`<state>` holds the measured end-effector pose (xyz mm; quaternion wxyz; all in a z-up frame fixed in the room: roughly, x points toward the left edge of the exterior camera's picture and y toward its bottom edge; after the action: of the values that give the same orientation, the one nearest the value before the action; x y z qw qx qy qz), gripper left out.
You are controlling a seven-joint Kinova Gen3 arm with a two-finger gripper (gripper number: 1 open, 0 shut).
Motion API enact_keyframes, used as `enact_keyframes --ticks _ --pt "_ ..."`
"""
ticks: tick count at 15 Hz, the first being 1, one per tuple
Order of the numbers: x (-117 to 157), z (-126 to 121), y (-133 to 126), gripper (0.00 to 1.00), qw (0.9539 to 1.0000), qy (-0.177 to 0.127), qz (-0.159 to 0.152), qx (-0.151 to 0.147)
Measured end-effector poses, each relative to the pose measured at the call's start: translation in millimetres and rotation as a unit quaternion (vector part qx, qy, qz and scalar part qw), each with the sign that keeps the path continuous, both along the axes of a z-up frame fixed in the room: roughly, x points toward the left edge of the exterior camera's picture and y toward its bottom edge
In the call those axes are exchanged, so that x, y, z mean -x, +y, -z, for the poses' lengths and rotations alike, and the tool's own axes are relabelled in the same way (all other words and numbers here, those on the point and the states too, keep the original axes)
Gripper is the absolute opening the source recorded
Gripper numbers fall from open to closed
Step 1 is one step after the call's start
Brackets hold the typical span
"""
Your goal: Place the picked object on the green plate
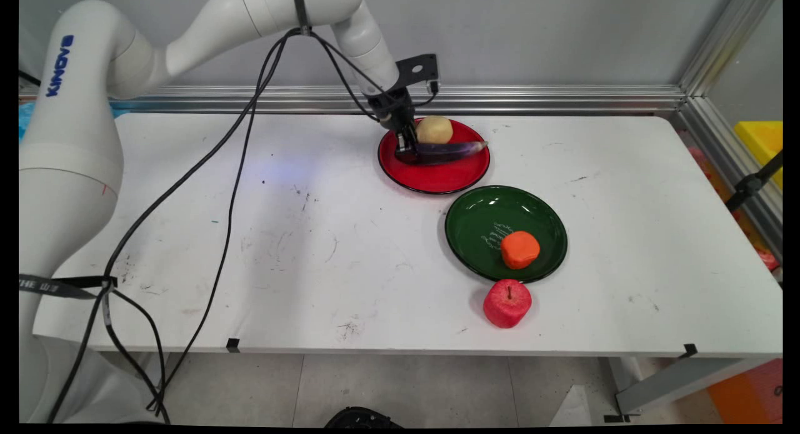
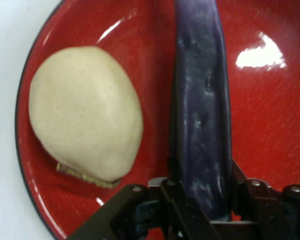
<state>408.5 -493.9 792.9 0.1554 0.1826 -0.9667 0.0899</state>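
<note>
My gripper (image 1: 406, 150) is down over the left part of a red plate (image 1: 437, 179), shut on the thick end of a long purple eggplant (image 1: 451, 150) that lies across the plate. In the hand view the eggplant (image 2: 202, 115) runs straight up between my fingers (image 2: 173, 172), which press its two sides just above the red plate (image 2: 275, 130). A pale yellow potato (image 1: 434, 129) rests on the same plate right behind the eggplant, and in the hand view this potato (image 2: 84, 112) sits to its left without touching it.
A dark green plate (image 1: 481, 214) stands in front and to the right of the red one, with an orange fruit (image 1: 520, 249) on its near side. A red apple (image 1: 507, 303) sits on the table just in front of it. Black cables hang from the arm at the left.
</note>
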Motion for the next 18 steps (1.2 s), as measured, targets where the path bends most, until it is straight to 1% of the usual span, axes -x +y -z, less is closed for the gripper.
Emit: enact_keyframes --ticks 5,8,13,16,18 --pt "17.2 -24.1 3.1 0.00 0.9998 0.019 -0.007 -0.008" --pt "39.0 -35.7 8.5 0.00 0.9991 0.038 -0.013 -0.018" --pt "74.8 -38.6 21.8 0.00 0.9976 0.058 -0.023 -0.030" --pt "100.1 -34.7 30.2 0.00 0.9965 0.069 -0.033 -0.034" --pt "111.9 -30.6 34.6 0.00 0.9960 0.073 -0.037 -0.036"
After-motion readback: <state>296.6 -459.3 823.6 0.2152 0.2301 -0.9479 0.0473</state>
